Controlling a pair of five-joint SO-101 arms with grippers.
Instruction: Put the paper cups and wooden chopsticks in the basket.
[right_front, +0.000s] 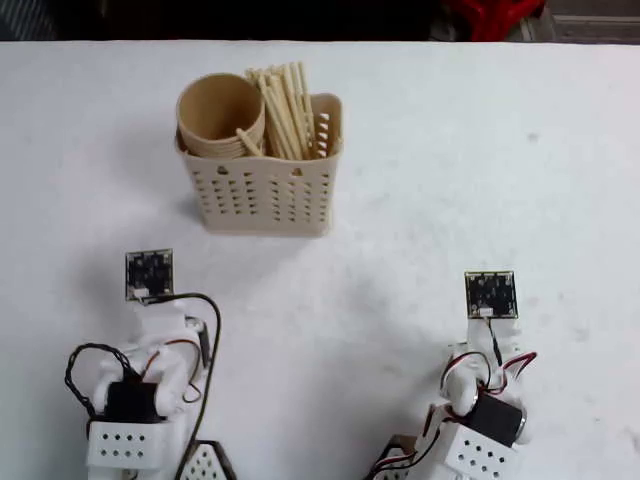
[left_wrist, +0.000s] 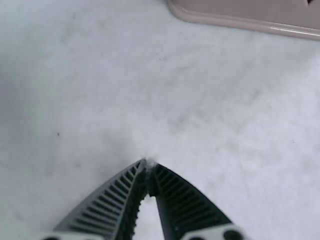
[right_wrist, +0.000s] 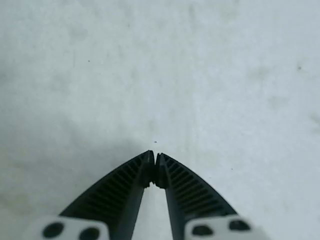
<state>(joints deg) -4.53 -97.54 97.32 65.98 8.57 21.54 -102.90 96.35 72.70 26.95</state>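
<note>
**Cups and chopsticks in the basket, both arms at the near edge**

A cream perforated plastic basket (right_front: 265, 195) stands upright toward the far side of the white table (right_front: 450, 180). Inside it, a stack of brown paper cups (right_front: 220, 115) fills one side, mouth up, and a bundle of pale wooden chopsticks (right_front: 288, 105) stands on end in the other, leaning a little toward the cups. One chopstick lies across the rim of the top cup.

The left arm (right_front: 135, 400) and the right arm (right_front: 485, 410) sit folded at the near edge of the table, well apart from each other and from the basket. The left gripper (left_wrist: 147, 164) is clenched, its ribbed dark fingers meeting at the tips with nothing between them, above bare tabletop — the basket's base (left_wrist: 240, 15) lies beyond it. The right gripper (right_wrist: 154, 156) is likewise closed and empty, its tips touching over the plain white surface.
</note>
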